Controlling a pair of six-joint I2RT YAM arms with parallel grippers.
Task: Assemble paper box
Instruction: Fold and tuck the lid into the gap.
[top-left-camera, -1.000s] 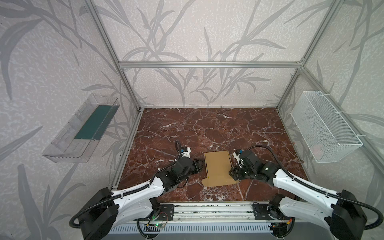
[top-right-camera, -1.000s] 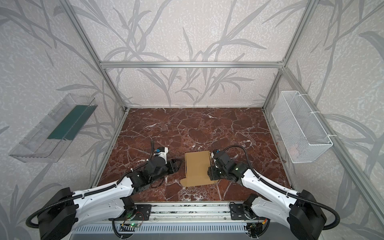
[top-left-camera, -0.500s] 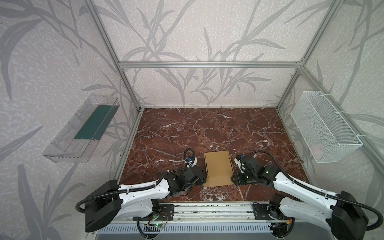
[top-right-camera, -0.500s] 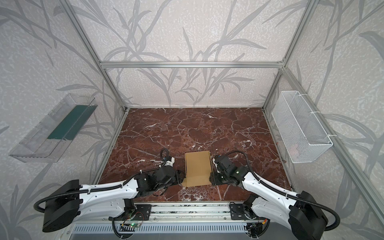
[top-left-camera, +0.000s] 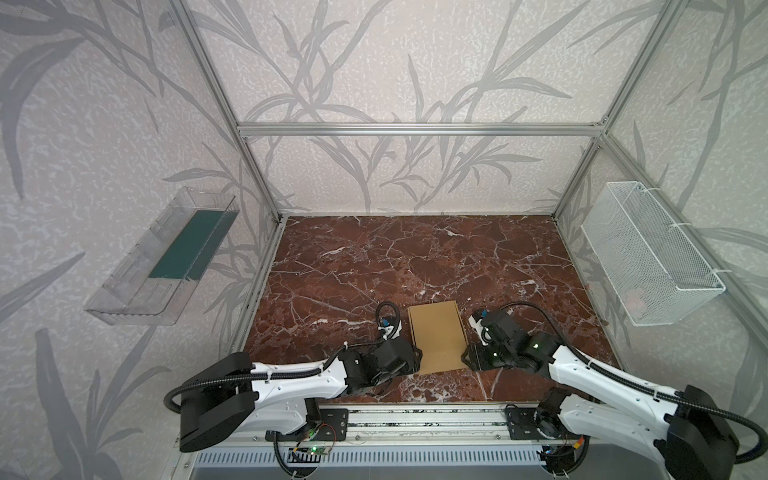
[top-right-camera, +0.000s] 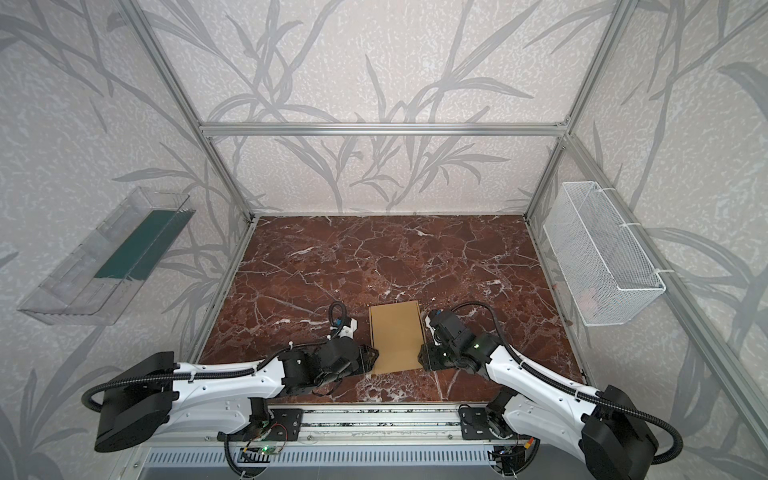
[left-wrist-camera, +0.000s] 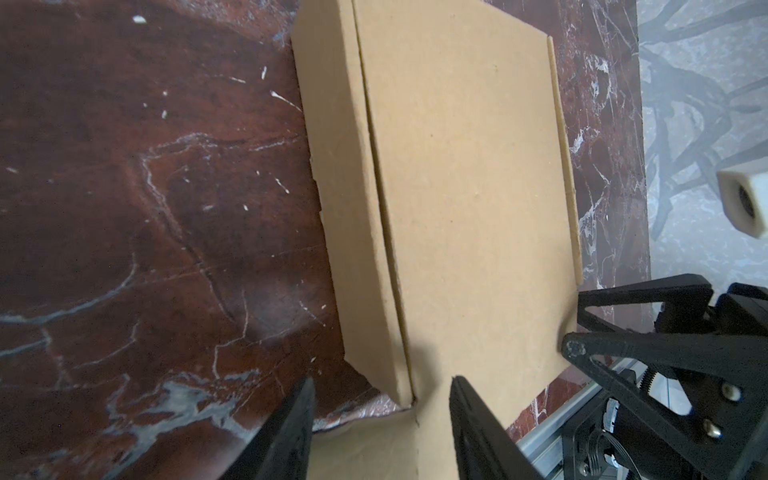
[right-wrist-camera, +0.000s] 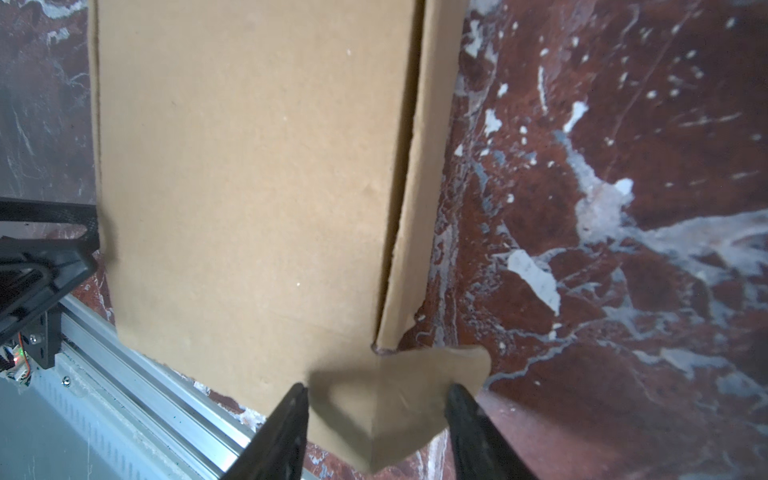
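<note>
The paper box (top-left-camera: 436, 332) (top-right-camera: 395, 330) is a flat tan cardboard piece lying near the front middle of the marble table. Its side walls are folded up along both long edges (left-wrist-camera: 345, 208) (right-wrist-camera: 411, 187). My left gripper (top-left-camera: 417, 360) (left-wrist-camera: 381, 419) is low at the box's near left corner, its jaws part-way apart with the corner flap (left-wrist-camera: 365, 440) between them. My right gripper (top-left-camera: 468, 358) (right-wrist-camera: 376, 424) is at the near right corner. Its jaws touch both sides of a small bent flap (right-wrist-camera: 386, 399), which is creased down its middle.
A clear plastic tray (top-left-camera: 166, 257) hangs on the left wall and a white wire-mesh basket (top-left-camera: 648, 257) on the right wall. The aluminium rail (top-left-camera: 415, 419) runs just in front of the box. Frame posts stand at the table's back corners.
Both arms have slid along the box's sides toward the front, to its near corners. Both pairs of jaws have narrowed around the corner flaps.
</note>
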